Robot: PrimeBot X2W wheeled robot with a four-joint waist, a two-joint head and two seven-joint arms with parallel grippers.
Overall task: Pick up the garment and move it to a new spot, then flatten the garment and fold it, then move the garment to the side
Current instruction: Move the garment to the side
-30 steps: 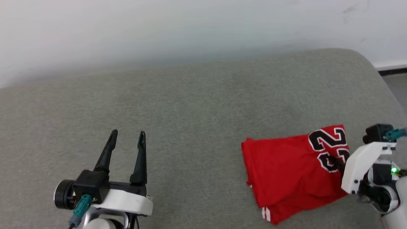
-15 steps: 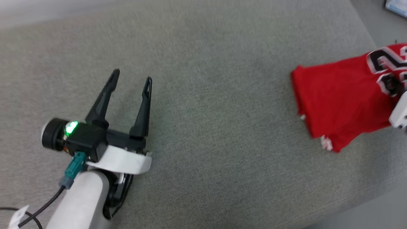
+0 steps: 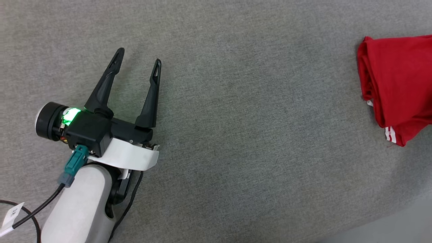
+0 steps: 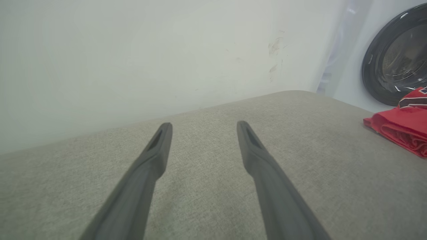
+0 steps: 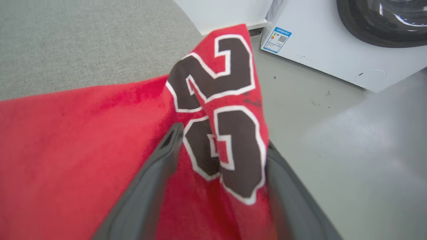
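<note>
From head: steep downward look, fairly high, onto grey woven-fabric worktop (image 3: 236,135); left gripper (image 3: 138,56) lower left, folded bright red soft-fabric garment (image 3: 398,74) cut by right edge.
From left wrist: low over worktop, facing along own fingers toward white wall (image 4: 133,50); garment far right, before white washing machine with dark round door (image 4: 393,56).
From right wrist: very close on garment; grey floor (image 5: 350,150), same machine beyond.
Shared: worktop, garment in all three.

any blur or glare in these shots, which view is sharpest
Head view: sharpest, even soft light, a green lamp glows behind the left claw. Left wrist view: pale wall washed out, fingers soft toward the bottom edge. Right wrist view: the garment is soft up close, with a sheen on the floor.
</note>
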